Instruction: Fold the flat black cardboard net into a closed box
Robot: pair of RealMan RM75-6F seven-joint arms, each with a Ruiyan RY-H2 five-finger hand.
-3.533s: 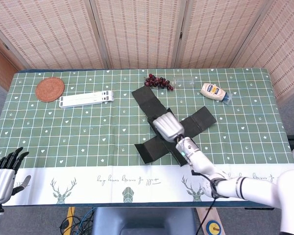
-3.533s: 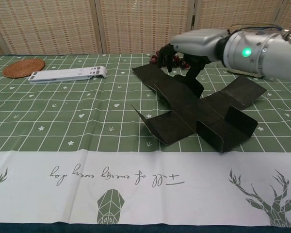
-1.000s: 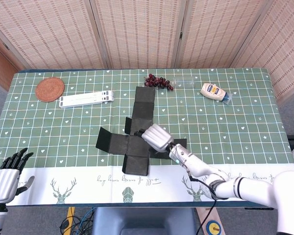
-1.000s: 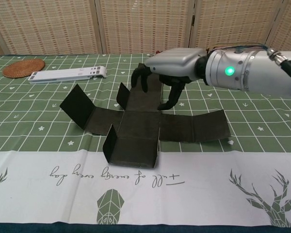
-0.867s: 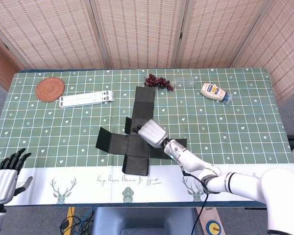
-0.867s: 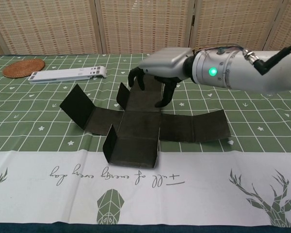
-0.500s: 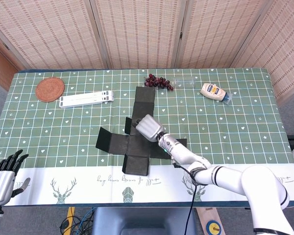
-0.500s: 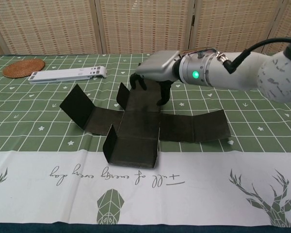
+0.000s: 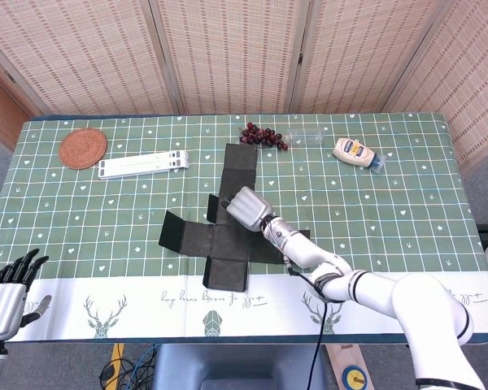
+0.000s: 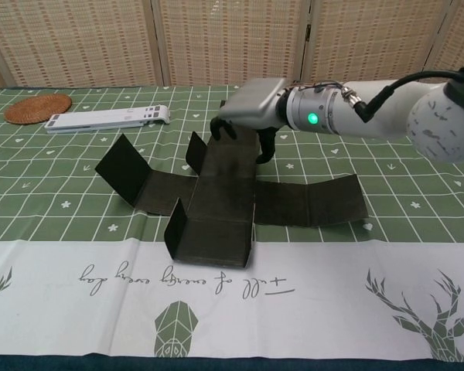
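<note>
My right hand over the black net

My right hand [image 10: 251, 108] hangs with dark fingers [image 10: 264, 147] curled down, gripping nothing, above the cardboard net [image 10: 216, 193], which lies cross-shaped mid-table with some flaps raised. My left hand [image 9: 4, 296] is empty, fingers spread, over the table's [image 9: 390, 211] near left corner.

Your table [image 9: 81, 211] wears a green patterned cloth; on it lie the black cardboard net [image 9: 220, 240], woven coaster [image 9: 82, 148], white stand [image 9: 142, 164], grapes [image 9: 262, 135], possibly a mayonnaise bottle [image 9: 356, 152].

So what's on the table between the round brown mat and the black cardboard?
A long white bar lies between the round brown mat and the black cardboard, seen in the head view.
</note>
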